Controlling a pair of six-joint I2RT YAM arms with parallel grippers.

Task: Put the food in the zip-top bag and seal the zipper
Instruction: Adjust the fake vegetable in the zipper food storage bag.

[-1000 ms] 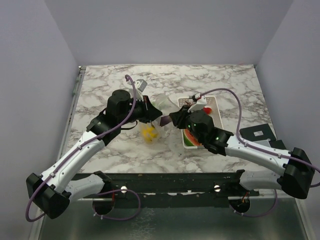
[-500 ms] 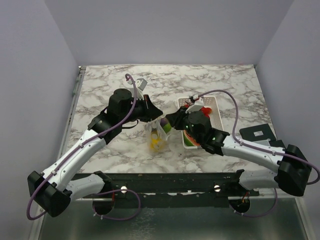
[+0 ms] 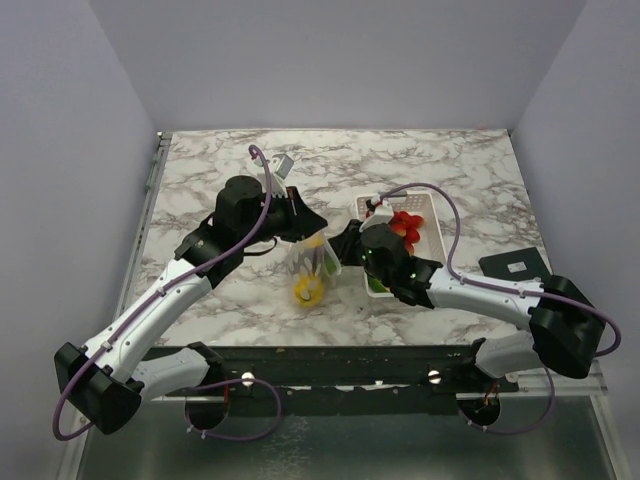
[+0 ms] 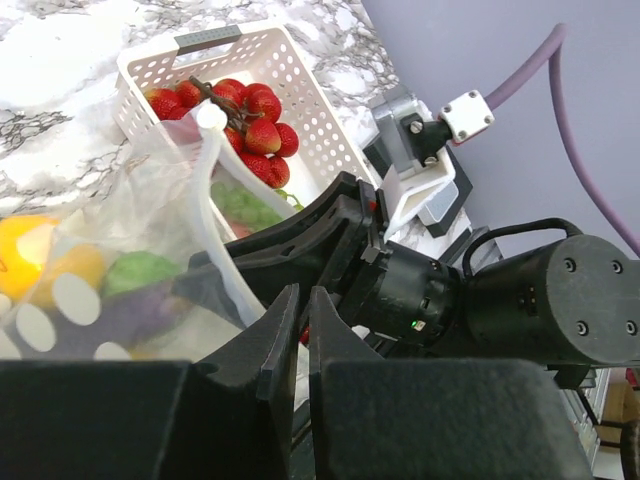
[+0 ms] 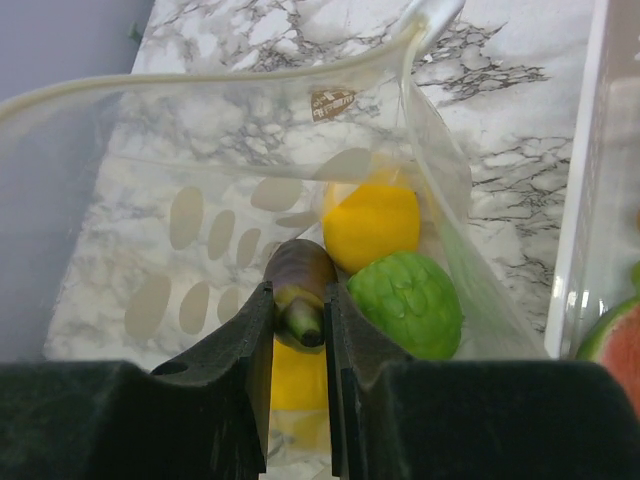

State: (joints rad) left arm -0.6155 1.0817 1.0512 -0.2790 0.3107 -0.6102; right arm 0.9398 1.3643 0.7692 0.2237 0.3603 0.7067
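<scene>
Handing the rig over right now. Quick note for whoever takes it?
Left gripper: shut on the zip-top bag at its mouth edge, holding it up and open.
Right gripper: shut on a dark purple piece, inside the bag.
In the bag: yellow piece, green piece.
In the white basket: strawberries, watermelon slice, a green item.
Done: part of the food bagged.
Left: release the purple piece, bag the basket's food, seal the zipper, now open.

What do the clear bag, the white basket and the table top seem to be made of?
Bag: thin soft plastic, glossy; it is see-through and crinkled.
Basket: rigid white plastic, probably moulded; even rows of holes.
Table top: marble look, grey veins; perhaps only printed.
</scene>
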